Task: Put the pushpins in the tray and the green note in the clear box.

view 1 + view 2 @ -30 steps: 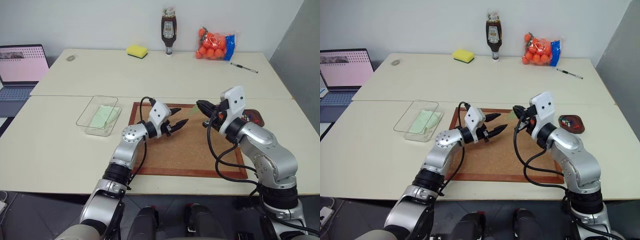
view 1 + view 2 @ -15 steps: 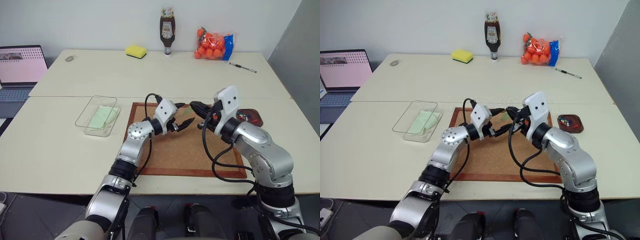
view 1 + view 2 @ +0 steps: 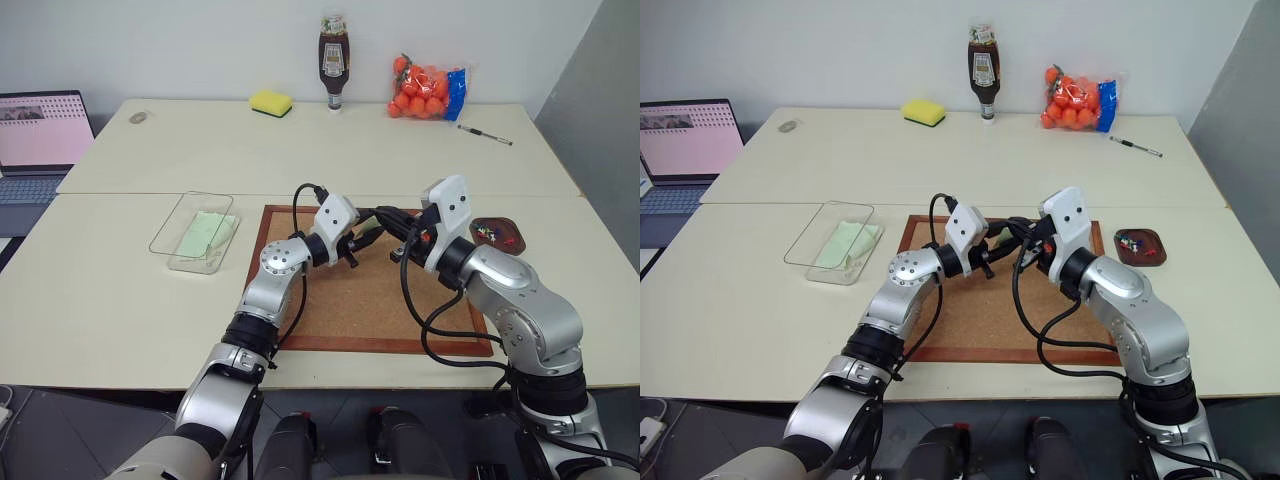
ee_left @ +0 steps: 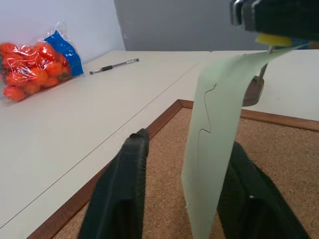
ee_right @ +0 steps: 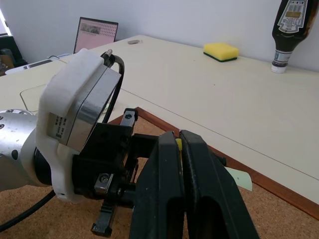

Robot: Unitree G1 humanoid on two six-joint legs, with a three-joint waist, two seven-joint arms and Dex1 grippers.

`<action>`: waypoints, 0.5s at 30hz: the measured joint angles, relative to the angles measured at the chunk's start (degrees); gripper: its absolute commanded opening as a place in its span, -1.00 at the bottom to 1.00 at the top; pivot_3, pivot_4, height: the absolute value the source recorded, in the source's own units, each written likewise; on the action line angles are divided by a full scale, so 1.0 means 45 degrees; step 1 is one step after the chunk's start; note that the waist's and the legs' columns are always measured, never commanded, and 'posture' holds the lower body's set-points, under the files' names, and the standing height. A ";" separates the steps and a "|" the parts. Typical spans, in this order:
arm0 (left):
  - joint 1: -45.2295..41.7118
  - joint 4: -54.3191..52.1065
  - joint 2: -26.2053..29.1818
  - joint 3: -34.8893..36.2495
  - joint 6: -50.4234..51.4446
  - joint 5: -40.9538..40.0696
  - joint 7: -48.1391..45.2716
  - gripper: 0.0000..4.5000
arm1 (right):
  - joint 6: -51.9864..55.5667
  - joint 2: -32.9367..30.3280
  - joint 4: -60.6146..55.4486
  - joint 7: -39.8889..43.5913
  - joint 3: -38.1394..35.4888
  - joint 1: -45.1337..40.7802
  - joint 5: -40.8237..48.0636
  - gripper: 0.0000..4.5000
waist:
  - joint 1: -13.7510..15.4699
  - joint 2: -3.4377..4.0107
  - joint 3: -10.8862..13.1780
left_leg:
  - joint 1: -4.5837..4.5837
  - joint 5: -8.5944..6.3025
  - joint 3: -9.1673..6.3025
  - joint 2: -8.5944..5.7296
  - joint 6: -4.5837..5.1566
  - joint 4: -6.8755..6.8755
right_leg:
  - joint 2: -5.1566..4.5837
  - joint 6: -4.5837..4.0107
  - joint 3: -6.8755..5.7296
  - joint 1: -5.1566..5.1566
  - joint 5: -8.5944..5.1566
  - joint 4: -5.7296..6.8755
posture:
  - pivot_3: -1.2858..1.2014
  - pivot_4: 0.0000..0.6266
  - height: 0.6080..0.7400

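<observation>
The green note [image 4: 214,114] hangs over the corkboard [image 3: 370,300] from a yellow-headed pushpin [image 4: 271,39]. My right gripper [image 3: 385,213] is shut on that pin, and the pin's head shows between its fingers [image 5: 167,164]. My left gripper [image 4: 188,140] faces it, open, with one finger on each side of the hanging note. The note lies close to one finger [image 4: 244,189] and a gap stays at the other. The dark brown tray [image 3: 512,243] sits right of the corkboard with several pushpins [image 3: 487,232] in it. The clear box [image 3: 172,228] stands left of the board.
A paler mint-green sheet [image 3: 205,232] lies in the clear box. At the back of the table stand a sauce bottle [image 3: 334,60], a yellow sponge [image 3: 272,102], a bag of oranges [image 3: 425,86] and a pen [image 3: 484,135]. A laptop [image 3: 40,130] sits at the far left.
The two grippers have drawn together over the corkboard. The left gripper's fingers now flank the note and stand narrower than before. The right gripper stays shut on the pin.
</observation>
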 measured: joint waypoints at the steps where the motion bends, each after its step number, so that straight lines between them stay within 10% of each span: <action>1: 0.0000 0.0000 -0.0001 0.0000 0.0001 0.0000 0.0005 -0.70 | 0.0000 0.0004 0.0000 0.0002 0.0000 0.0001 0.0000 -1.00 | 0.0000 0.0000 0.0000 | 0.0000 0.0000 0.0000 0.0000 0.0000 0.0000 | 0.0000 0.0000 0.0000 0.0000 0.0000 0.0000 | 0.03 -0.52 1.00; 5: 0.0000 0.0000 -0.0004 0.0000 0.0024 0.0000 0.0026 -0.98 | 0.0000 0.0006 0.0000 0.0008 0.0001 0.0001 0.0000 -1.00 | -0.0001 0.0000 0.0000 | 0.0001 0.0000 -0.0002 0.0000 0.0000 0.0000 | 0.0000 0.0000 -0.0002 0.0000 0.0000 0.0002 | 0.03 -0.52 1.00; 15: 0.0023 0.0000 0.0036 -0.0154 -0.0001 0.0091 -0.0206 -0.98 | -0.0001 0.0117 0.0000 -0.0056 -0.0015 0.0000 -0.0003 -1.00 | 0.0000 0.0000 0.0000 | 0.0001 0.0000 0.0000 0.0000 0.0000 0.0000 | 0.0000 0.0000 -0.0001 0.0000 0.0000 0.0001 | 0.03 -0.52 1.00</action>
